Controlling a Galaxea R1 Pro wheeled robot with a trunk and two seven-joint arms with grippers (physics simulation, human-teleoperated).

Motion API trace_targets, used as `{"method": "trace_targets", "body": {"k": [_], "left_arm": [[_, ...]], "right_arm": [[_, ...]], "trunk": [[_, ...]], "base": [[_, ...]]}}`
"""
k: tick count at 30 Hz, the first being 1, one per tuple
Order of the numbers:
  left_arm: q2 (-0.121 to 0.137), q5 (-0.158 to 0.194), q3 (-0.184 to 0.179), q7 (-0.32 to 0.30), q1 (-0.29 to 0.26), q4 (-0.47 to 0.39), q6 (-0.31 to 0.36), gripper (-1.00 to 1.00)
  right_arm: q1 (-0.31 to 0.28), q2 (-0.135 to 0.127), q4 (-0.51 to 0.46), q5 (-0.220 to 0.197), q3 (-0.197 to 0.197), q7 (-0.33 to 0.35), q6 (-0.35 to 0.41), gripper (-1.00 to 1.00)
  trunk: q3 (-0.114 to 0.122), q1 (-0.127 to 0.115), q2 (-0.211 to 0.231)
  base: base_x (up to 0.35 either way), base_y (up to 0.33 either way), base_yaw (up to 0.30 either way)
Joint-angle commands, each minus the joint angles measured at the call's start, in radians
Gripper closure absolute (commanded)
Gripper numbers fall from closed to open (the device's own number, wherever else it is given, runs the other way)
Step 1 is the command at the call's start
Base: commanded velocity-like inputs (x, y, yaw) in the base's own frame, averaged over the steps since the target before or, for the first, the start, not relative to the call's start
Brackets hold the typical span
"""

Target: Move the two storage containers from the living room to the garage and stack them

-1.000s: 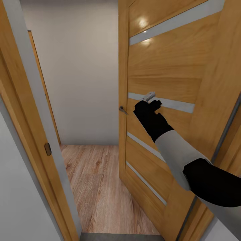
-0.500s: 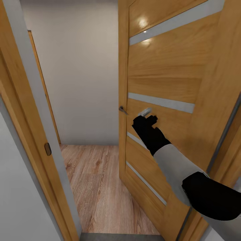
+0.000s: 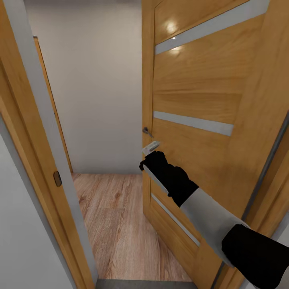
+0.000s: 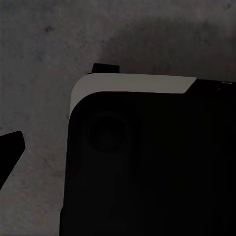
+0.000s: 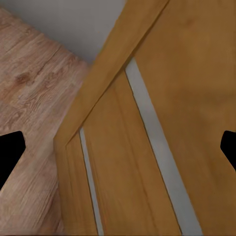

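Head view: the robot stands at a doorway, its right arm stretched toward the free edge of a half-open wooden door point(image 3: 200, 92), the right gripper point(image 3: 151, 149) just beside that edge and below the small metal door handle point(image 3: 147, 131). In the right wrist view the two dark fingertips point(image 5: 10, 150) sit far apart at opposite sides of the picture with the door's pale inlay strips between them, so the jaws are spread and pinch nothing. Beyond the opening lie a light wood plank floor point(image 3: 116, 212) and a plain white wall point(image 3: 96, 80); the door frame point(image 3: 40, 132) stands close on the left. Neither storage container can be seen from here, so both are judged still to be fetched. The left wrist view looks down at a dark part of the robot's body point(image 4: 147, 162) over grey concrete floor point(image 4: 44, 49); one dark fingertip point(image 4: 10, 150) shows, and whether the left gripper is spread or pressed together cannot be told. The risks, as a judgement: the spread fingers could slip off the door's edge and leave the door only half open, or the base could clip the leaf or the frame in a gap that looks narrow.
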Motion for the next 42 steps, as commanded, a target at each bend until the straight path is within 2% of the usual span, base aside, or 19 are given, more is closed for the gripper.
{"method": "trace_targets", "body": {"k": [1, 4, 9, 13, 18, 22, 25, 42], "left_arm": [[0.000, 0.010, 0.000, 0.001, 0.000, 0.000, -0.003, -1.00], [0.000, 0.010, 0.000, 0.001, 0.000, 0.000, -0.002, -1.00], [0.000, 0.010, 0.000, 0.001, 0.000, 0.000, -0.002, -1.00], [0.000, 0.010, 0.000, 0.001, 0.000, 0.000, -0.003, -1.00], [0.000, 0.010, 0.000, -0.001, 0.000, 0.000, -0.003, -1.00], [0.000, 0.010, 0.000, -0.003, 0.000, -0.002, -0.003, -1.00], [0.000, 0.010, 0.000, -0.003, 0.000, -0.002, -0.003, -1.00], [0.000, 0.012, 0.002, -0.004, 0.000, -0.029, 0.010, -1.00]], "right_arm": [[0.000, 0.000, 0.000, -0.019, 0.003, -0.011, -0.016, -1.00], [0.002, 0.000, 0.003, -0.032, 0.005, -0.033, -0.055, -1.00], [0.006, 0.000, 0.003, -0.056, 0.009, -0.081, -0.071, -1.00], [0.007, 0.000, 0.003, -0.065, 0.009, -0.100, -0.072, -1.00], [0.008, 0.000, 0.003, -0.073, 0.008, -0.107, -0.028, -1.00], [0.008, 0.000, 0.003, -0.143, 0.008, -0.108, -0.016, -1.00], [0.008, 0.000, 0.003, -0.158, 0.008, -0.108, -0.015, -1.00], [0.008, 0.000, 0.003, -0.166, 0.007, -0.108, -0.015, -1.00]], "trunk": [[-0.001, 0.000, -0.001], [-0.001, 0.000, -0.001], [-0.001, 0.000, -0.001], [-0.001, 0.000, -0.001], [-0.001, 0.000, -0.001], [-0.001, 0.000, -0.001], [-0.001, 0.000, -0.001], [-0.001, 0.000, -0.001]], "base": [[0.000, 0.000, 0.000], [0.000, 0.000, 0.000], [0.000, 0.000, 0.000], [0.000, 0.000, 0.000], [0.000, 0.000, 0.000], [0.000, 0.000, 0.000], [0.000, 0.000, 0.000], [0.000, 0.000, 0.000]]}}
